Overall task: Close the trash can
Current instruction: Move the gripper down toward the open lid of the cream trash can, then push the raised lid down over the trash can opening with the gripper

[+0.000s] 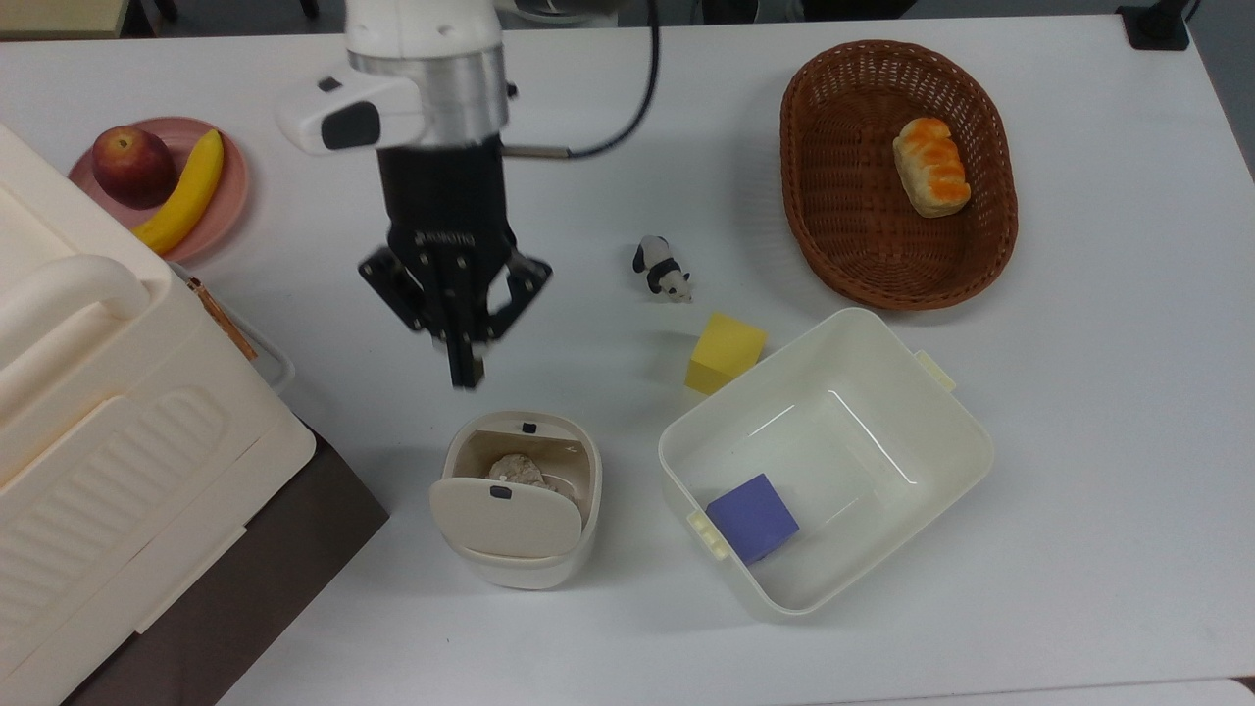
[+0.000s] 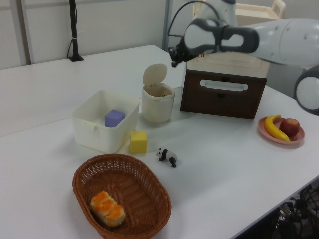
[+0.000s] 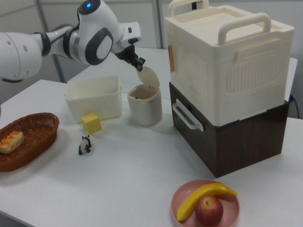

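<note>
My gripper, fingers clenched together on nothing, hangs above the table just behind the open trash can, whose raised lid stands upright beside the white tub.

In the left view we see the trash can with its lid tilted up, our gripper just beside the lid's upper edge, and the white tub holding a purple block.
</note>
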Controlling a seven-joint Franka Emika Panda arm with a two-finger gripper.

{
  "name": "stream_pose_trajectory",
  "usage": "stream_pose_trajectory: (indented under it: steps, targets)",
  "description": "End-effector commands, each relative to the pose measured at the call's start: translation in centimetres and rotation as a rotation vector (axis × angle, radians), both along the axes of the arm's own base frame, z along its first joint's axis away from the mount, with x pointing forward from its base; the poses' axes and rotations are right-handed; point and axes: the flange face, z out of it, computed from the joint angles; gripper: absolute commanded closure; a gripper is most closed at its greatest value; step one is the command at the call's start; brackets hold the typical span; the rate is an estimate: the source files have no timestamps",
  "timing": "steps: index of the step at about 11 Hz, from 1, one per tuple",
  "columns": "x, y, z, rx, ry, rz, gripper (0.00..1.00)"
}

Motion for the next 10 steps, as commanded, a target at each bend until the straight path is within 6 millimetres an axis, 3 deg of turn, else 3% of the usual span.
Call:
stream_pose_trajectory:
  steps: [1, 5, 10]
  targets:
    - [2.2, 1.2, -0.2, 0.035, -0.167, -0.098, 0.93]
    - [3.3, 2.1, 1.7, -0.019, -0.274, -0.067, 0.93]
    - [4.5, 3.0, -1.1, -0.070, -0.244, -0.038, 0.93]
